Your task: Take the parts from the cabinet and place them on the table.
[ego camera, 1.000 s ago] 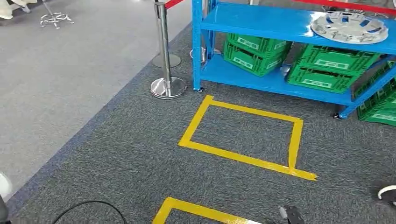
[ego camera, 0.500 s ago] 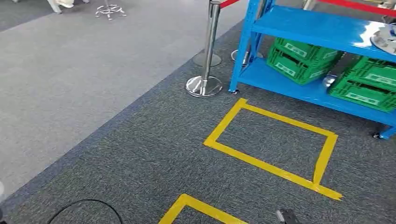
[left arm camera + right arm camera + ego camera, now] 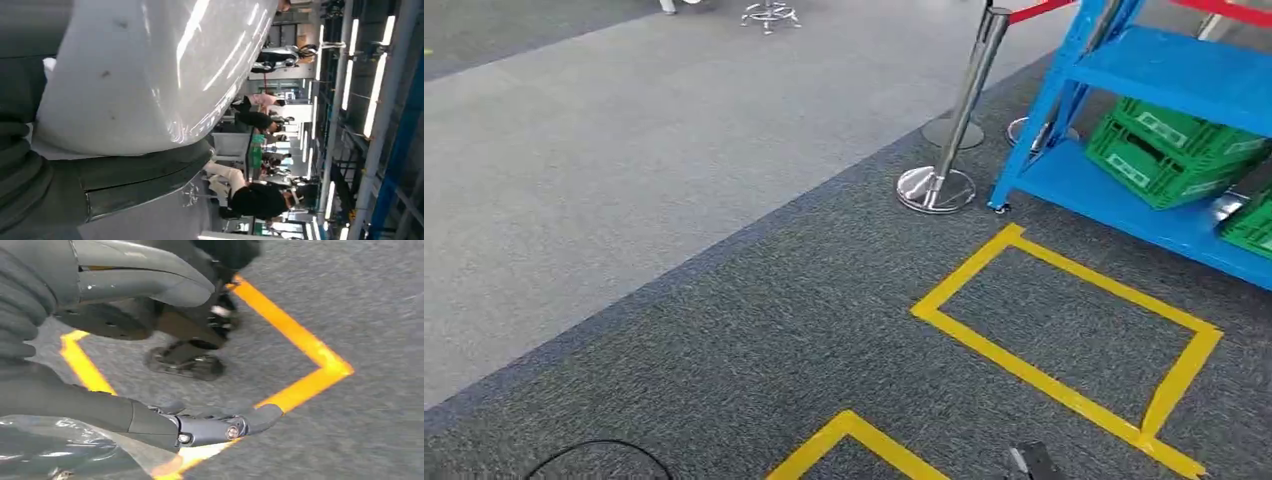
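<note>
The cabinet (image 3: 1184, 75) is seen far right, nearer the right hand (image 3: 100, 410); whether that hand or the left hand (image 3: 22, 165) is holding anything cannot be told.

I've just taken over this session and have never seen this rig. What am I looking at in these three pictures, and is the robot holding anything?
It is a walking humanoid with two arms.

The head view looks down at grey carpet. It shows yellow tape squares, a metal post and the blue rack with green crates.

The other two cameras sit at the wrists and are turned. At the left hand, a big glossy white part lies close against it. Whether the hand grips it is unclear.

The right hand hangs over the taped floor, with a shiny edge beside it. I can't tell whether it is held.
</note>
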Tool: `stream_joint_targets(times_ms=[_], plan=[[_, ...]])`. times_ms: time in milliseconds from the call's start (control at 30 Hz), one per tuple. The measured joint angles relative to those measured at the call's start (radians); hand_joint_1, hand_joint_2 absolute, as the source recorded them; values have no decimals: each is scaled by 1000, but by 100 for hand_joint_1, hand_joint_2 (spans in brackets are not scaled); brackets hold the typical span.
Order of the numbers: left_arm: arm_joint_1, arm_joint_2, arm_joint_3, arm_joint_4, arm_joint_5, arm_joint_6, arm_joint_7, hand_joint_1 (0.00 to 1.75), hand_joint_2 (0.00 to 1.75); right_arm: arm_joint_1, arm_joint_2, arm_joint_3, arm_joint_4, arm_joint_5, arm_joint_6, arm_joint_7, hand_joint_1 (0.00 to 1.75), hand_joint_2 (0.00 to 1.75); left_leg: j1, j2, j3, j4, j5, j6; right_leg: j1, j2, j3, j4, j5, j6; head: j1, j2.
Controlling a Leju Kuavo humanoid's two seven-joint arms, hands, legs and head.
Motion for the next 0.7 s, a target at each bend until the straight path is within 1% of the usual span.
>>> stream_joint_targets(times_ms=[33, 67, 100, 133, 167, 200, 233, 267, 300, 333, 367, 400, 433, 467, 500, 533, 567, 600, 633, 667, 700], plan=[[1, -11, 15, 0, -12, -16, 3, 175, 175, -7, -2, 14, 18, -14, -7, -30, 0, 175, -3, -7, -5, 1, -1, 6, -2, -7, 6, -3, 0, 6, 2, 0], [1, -17, 28, 0, -24, -26, 4, 175, 175, -12, -3, 24, 28, -22, -13, -48, 0, 175, -5, -18, -8, -1, 1, 14, -4, -17, 19, -6, 2, 13, 1, 0], [0, -24, 34, -1, -34, -30, 6, 175, 175, -15, -5, 34, 34, -30, -17, -58, 0, 175, 0, -30, -5, -8, 10, 26, -8, -8, 20, -5, -2, 23, 2, 0], [1, -32, 38, -1, -38, -32, 7, 175, 175, -21, -8, 41, 41, -35, -19, -63, 0, 175, 2, -36, -8, -9, 13, 31, -9, 47, 1, 18, -27, 27, 5, 0], [0, -38, 44, -1, -44, -33, 10, 175, 175, -26, -9, 49, 48, -37, -19, -67, 0, 175, 2, -43, -10, -9, 16, 35, -10, 82, -24, 76, -67, 26, 6, 0], [-1, -43, 46, -1, -46, -34, 11, 175, 175, -28, -10, 55, 54, -39, -19, -67, 0, 175, 0, -52, -13, -9, 17, 37, -9, 98, -66, 169, -112, 26, 7, 0], [-3, -52, 54, -1, -58, -27, 11, 175, 175, -28, -11, 66, 63, -44, -22, -67, 0, 175, -2, -64, -16, -8, 18, 39, -8, 103, -112, 263, -147, 25, 7, 0], [-3, -58, 59, -1, -68, -20, 11, 175, 175, -27, -11, 71, 68, -46, -27, -66, 0, 175, -5, -76, -16, -7, 18, 39, -8, 104, -145, 324, -159, 23, 7, 0], [-3, -63, 65, -1, -74, -14, 11, 175, 175, -27, -13, 77, 73, -48, -33, -66, 0, 175, -6, -90, -15, -7, 17, 39, -7, 104, -156, 333, -143, 20, 7, 0], [-3, -69, 72, -1, -77, -12, 11, 175, 175, -28, -14, 81, 75, -52, -36, -67, 0, 175, -8, -104, -13, -7, 17, 39, -6, 106, -143, 295, -105, 16, 7, 0], [-4, -73, 77, -1, -77, -11, 10, 175, 175, -29, -16, 86, 77, -57, -38, -67, 0, 175, -9, -119, -11, -7, 17, 39, -6, 112, -113, 218, -55, 11, 8, 0], [-5, -76, 79, -1, -78, -11, 10, 175, 175, -29, -17, 89, 78, -61, -43, -67, 0, 175, -9, -134, -8, -7, 17, 39, -5, 133, -71, 118, -1, 4, 7, 0], [-6, -80, 80, -1, -79, -11, 8, 175, 175, -29, -21, 92, 80, -64, -45, -67, 0, 175, -7, -145, -9, -7, 17, 38, -5, 190, -42, 38, 28, -4, 8, 0], [-9, -83, 81, -1, -79, -11, 8, 175, 175, -28, -24, 94, 84, -66, -48, -67, 0, 175, -14, -159, -14, 0, 15, 33, -11, 220, -32, 16, 19, -9, 5, 0], [-11, -85, 82, -1, -79, -11, 7, 175, 175, -29, -24, 96, 85, -66, -48, -66, 0, 175, -7, -173, -22, -1, 18, 28, -8, 207, -17, 7, 11, -4, 8, 0], [-10, -88, 83, -1, -79, -11, 7, 175, 175, -29, -24, 98, 86, -66, -48, -66, 0, 175, -2, -186, -28, -3, 23, 19, -6, 199, -18, 8, 11, -5, 5, 0], [-8, -90, 86, -1, -79, -11, 7, 175, 175, -30, -25, 100, 86, -66, -49, -66, 0, 175, 0, -199, -30, -6, 28, 11, -3, 187, -17, 8, 13, -8, 6, 0], [-9, -90, 89, -3, -79, -10, 6, 175, 175, -31, -25, 103, 86, -67, -50, -67, 0, 175, -4, -212, -32, -4, 27, 4, -11, 170, -12, -7, 19, -14, 5, 0], [-8, -91, 93, -3, -79, -10, 5, 175, 175, -35, -25, 106, 87, -68, -50, -67, 0, 175, -7, -159, -39, 18, 9, 3, -13, 152, -4, -13, 22, -19, 5, 0], [-13, -91, 94, -3, -80, -9, 4, 175, 175, -34, -26, 108, 87, -71, -50, -67, 0, 175, -8, -112, -61, 66, -24, -1, -12, 138, -1, -15, 22, -25, -2, 0], [-18, -91, 94, -3, -80, -7, 3, 175, 175, -32, -27, 109, 88, -76, -53, -67, 0, 175, -6, -86, -95, 139, -63, -6, -10, 121, 0, -15, 20, -28, -3, 0]])
